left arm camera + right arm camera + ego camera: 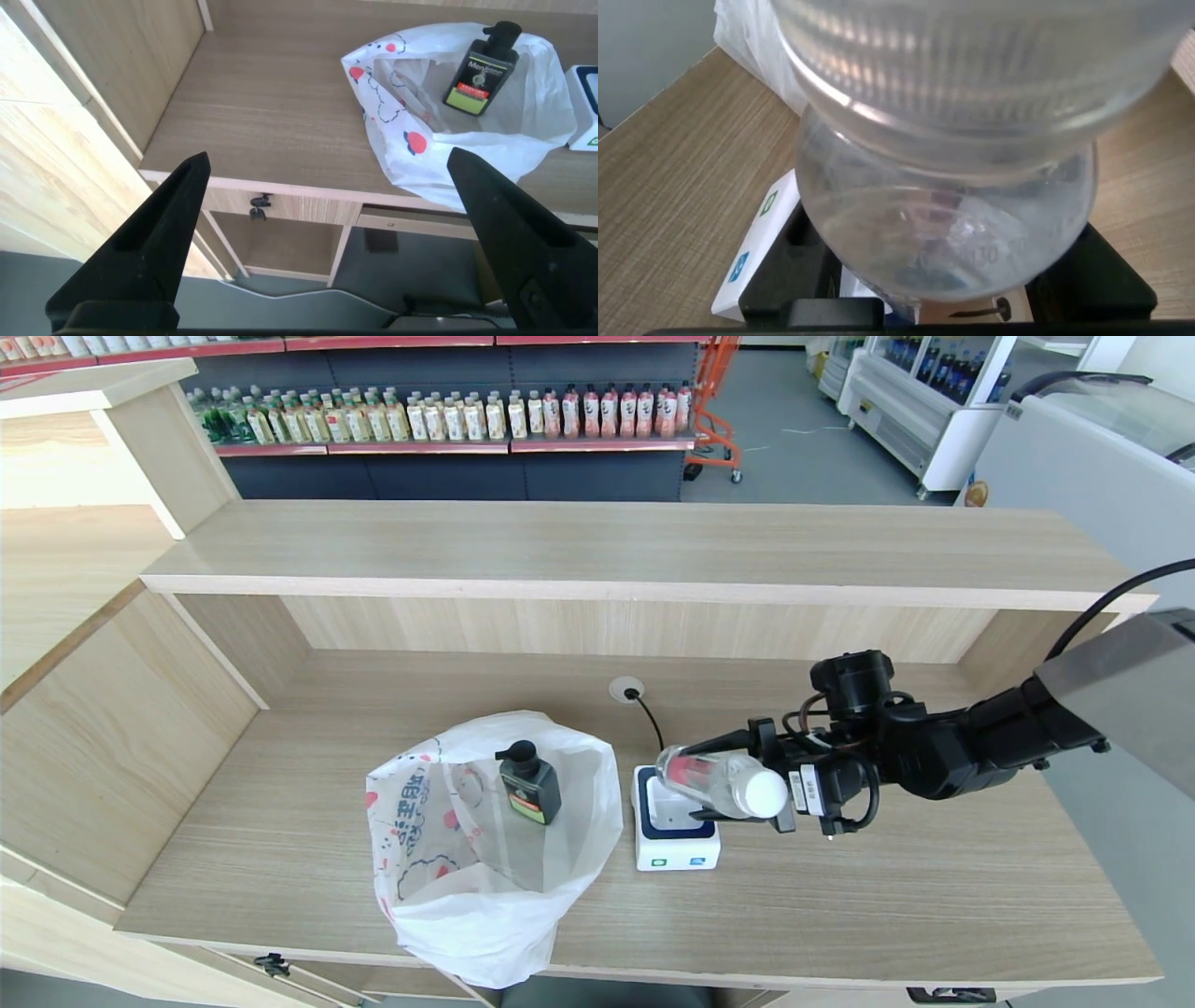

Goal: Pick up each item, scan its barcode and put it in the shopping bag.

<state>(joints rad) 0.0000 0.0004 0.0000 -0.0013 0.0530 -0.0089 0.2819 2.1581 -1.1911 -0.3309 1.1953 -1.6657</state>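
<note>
A clear water bottle [747,786] with a white cap lies sideways in my right gripper [711,782], which is shut on it. The bottle hangs just above the white scanner [677,845]; in the right wrist view the bottle [952,187] looms large over the scanner [757,261]. To the left of the scanner stands the white shopping bag [485,896], open, with a dark pump bottle [530,786] inside. My left gripper [327,168] is open and holds nothing, high in front of the counter edge, with the bag [420,159] and pump bottle [481,79] beyond it.
A black cable runs from a grommet [626,689] to the scanner. A raised counter shelf [635,546] walls the back, and a wooden side panel [121,747] closes the left. Bare desk lies left of the bag and right of the scanner.
</note>
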